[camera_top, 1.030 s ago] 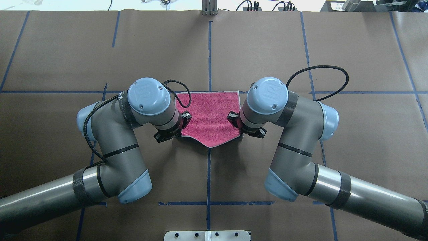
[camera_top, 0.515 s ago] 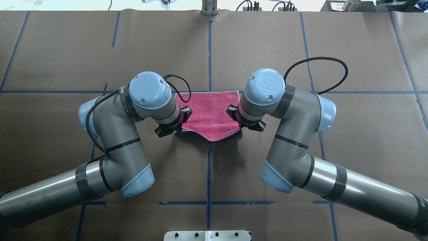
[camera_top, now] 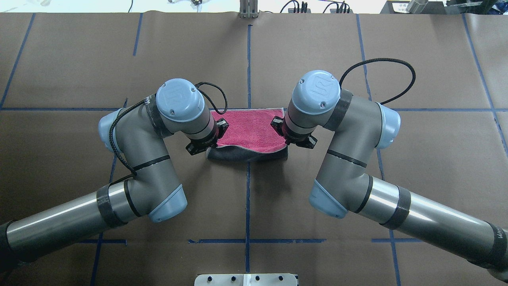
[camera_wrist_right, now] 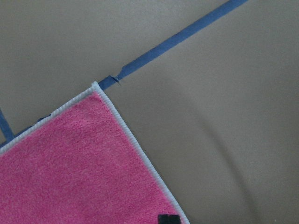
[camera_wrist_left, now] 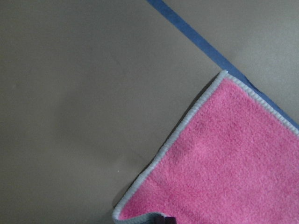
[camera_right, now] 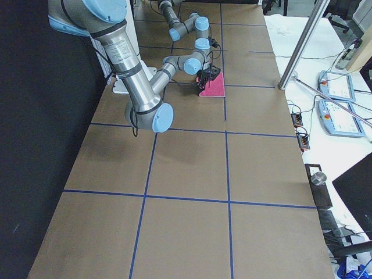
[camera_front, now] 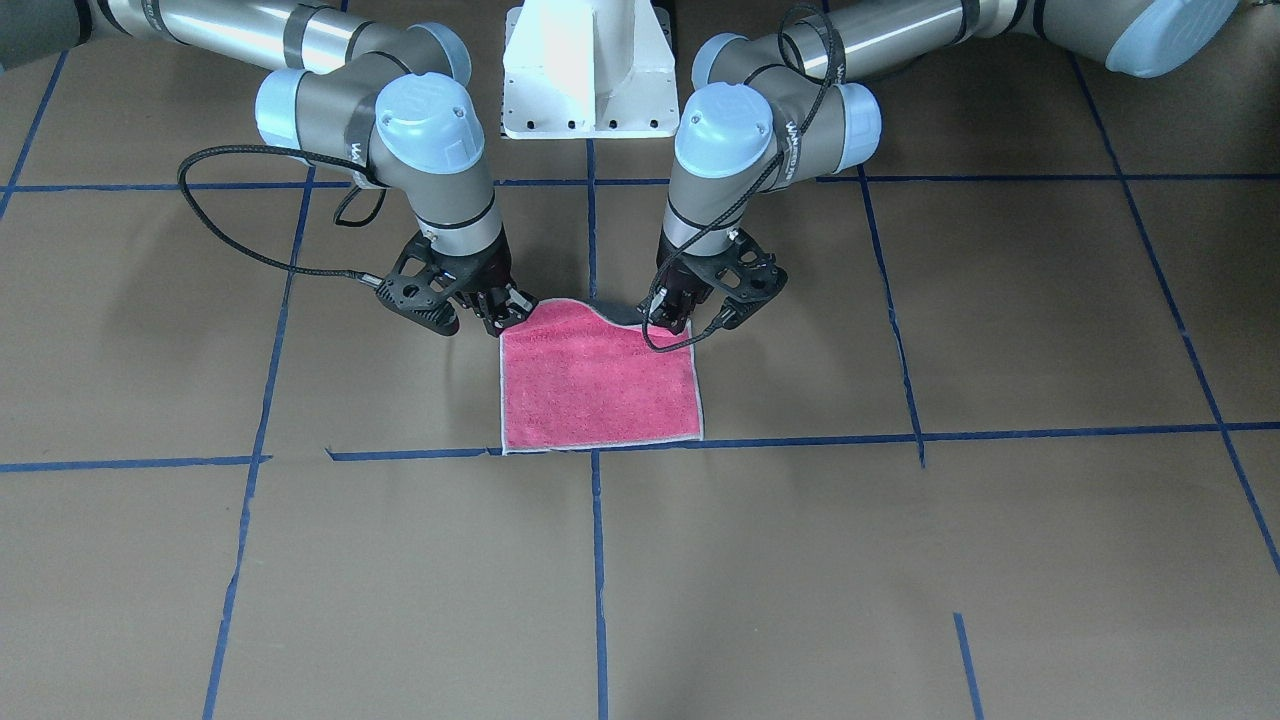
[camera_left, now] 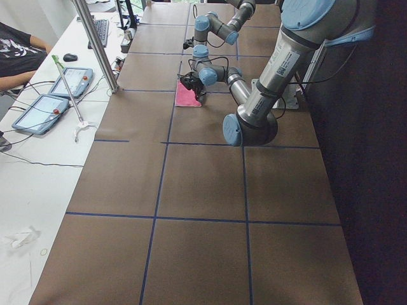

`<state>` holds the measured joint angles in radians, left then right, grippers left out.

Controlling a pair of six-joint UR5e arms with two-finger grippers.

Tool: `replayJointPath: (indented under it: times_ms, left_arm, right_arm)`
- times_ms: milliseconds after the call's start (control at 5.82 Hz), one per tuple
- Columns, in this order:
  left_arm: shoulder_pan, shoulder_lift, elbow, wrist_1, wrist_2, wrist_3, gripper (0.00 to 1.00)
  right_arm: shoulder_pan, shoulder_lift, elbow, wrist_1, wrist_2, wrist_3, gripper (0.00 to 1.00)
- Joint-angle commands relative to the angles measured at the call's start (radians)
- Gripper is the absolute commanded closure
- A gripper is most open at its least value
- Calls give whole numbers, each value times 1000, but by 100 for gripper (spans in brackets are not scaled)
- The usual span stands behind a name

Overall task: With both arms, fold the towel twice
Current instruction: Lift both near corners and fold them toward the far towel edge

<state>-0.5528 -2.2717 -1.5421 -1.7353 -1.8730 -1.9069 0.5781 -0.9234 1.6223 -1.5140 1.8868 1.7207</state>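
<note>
The towel lies at the table's middle, pink-red face up, its far edge along a blue tape line. Its near edge is lifted and curls toward the far edge, so the grey face shows below. My left gripper is shut on the near left corner and my right gripper is shut on the near right corner. In the front-facing view the towel's near edge is held up between the left gripper and the right gripper. Both wrist views show the pink face and its pale border.
Blue tape lines grid the brown table cover. The white pedestal base stands behind the arms. A black cable loops off the right wrist. A metal post and tablets stand at the far side.
Both grippers have moved away from the robot toward the towel's far edge, carrying its near edge along. The hanging pink flap has turned over and the grey face now shows.
</note>
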Motion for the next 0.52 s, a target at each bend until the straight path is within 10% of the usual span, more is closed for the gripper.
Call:
replayJointPath:
  times_ms: [0,343]
  left_arm:
    - [-16,-9,17,-17,0,8,100]
    - [-42,-9,42,-36,-2,15,100]
  right_arm:
    - [19,58,-80,3,9,-4,100]
    - [38,61,-110,5,14,-22,100]
